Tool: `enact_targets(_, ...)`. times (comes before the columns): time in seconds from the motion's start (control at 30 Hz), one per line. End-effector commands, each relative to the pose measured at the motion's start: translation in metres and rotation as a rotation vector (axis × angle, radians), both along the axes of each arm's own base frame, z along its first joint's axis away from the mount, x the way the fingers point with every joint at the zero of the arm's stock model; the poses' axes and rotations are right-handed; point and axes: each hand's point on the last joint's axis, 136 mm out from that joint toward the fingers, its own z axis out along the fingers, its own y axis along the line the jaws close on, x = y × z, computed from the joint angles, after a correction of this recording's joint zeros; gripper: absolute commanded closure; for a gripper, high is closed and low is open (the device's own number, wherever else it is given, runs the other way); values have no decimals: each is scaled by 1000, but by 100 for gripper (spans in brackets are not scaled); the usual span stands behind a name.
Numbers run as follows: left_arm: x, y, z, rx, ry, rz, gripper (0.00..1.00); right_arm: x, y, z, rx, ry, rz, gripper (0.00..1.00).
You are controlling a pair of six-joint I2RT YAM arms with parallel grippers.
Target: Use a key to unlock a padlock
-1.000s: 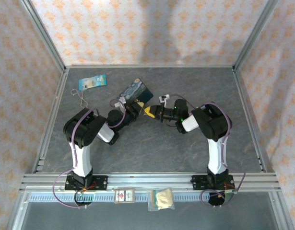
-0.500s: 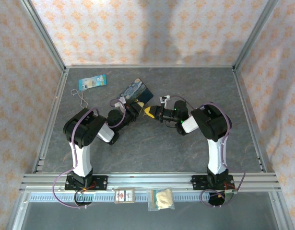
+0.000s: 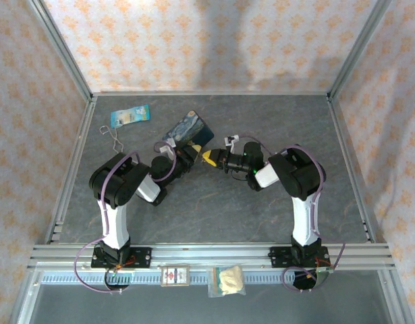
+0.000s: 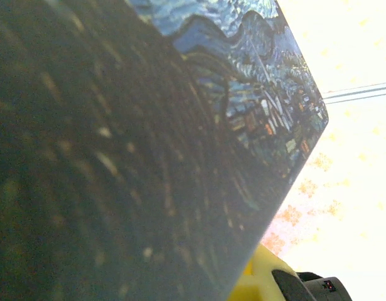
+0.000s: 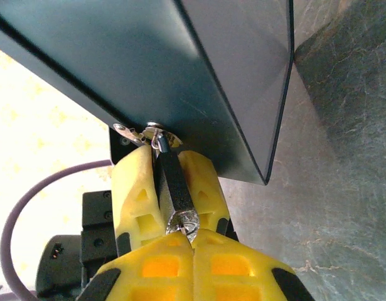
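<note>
Grippers, two, both closed. Nearest, right gripper (image 5: 193, 237) pinching one tiny thin silvery metal key (image 5: 183, 221), mostly hidden in the grip. Beyond, left gripper (image 5: 171, 177) clamping one small dark-bodied metal padlock (image 5: 175, 185), silvery shackle (image 5: 156, 139) half-seen against one blue starry-night painted tin (image 4: 255, 94).

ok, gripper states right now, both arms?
Left gripper: closed, holding the padlock.
Right gripper: closed, holding the key.
</note>
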Motion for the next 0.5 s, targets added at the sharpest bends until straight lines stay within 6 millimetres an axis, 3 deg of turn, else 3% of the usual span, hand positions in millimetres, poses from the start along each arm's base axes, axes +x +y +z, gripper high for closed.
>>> enact_targets(0.0, -42, -38, 18, -50, -52, -198, 100, 48, -25, 56, 144, -80, -274, 100)
enact_targets(0.17, -33, -35, 24, -59, -70, -154, 100, 36, -16, 68, 171, -100, -278, 100)
enact_targets(0.47, -27, -36, 32, -60, -81, -130, 100, 42, -7, 54, 144, -88, -302, 100)
